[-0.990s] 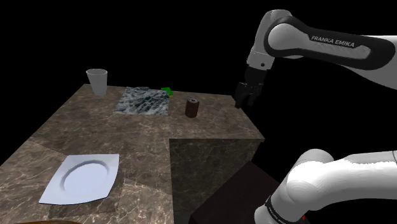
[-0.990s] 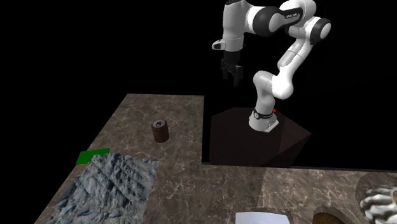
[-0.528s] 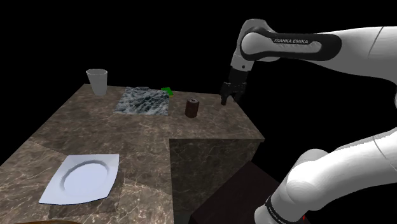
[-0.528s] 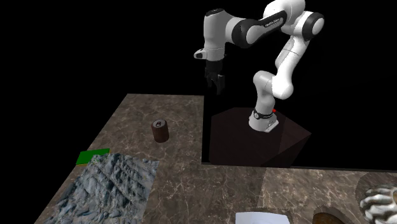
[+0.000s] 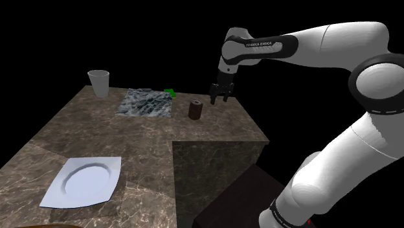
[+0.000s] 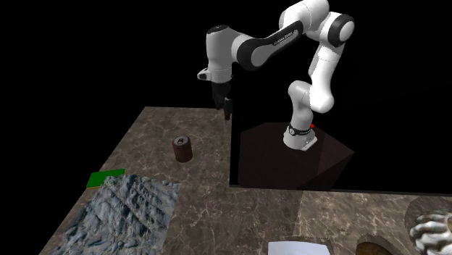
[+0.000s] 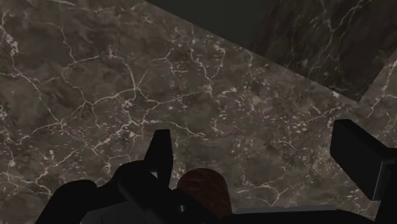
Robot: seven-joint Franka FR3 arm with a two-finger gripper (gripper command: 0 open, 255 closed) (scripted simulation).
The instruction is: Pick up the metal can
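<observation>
White plate (image 5: 84,182) lower left of shoulder view, nearest camera. Further back, mid-frame, dark brown can (image 5: 195,109) upright on marble counter (image 5: 129,139). Gripper (image 5: 219,98) hangs just right of can, bit higher, not touching it. Wrist view: fingers (image 7: 160,149) spread wide apart, can's top close by one finger's base. Far end: grey mat (image 5: 145,102), green bit (image 5: 170,92), white cup (image 5: 99,83) upper left.

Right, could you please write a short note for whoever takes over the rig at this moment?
The tool is open and empty, hovering above the table.
The dark brown can stands upright on the table, just to the shoulder view's left of the tool and lower, untouched.
Done: nothing grasped yet.
Left: centre the tool over the can, lower, close, lift.
</observation>
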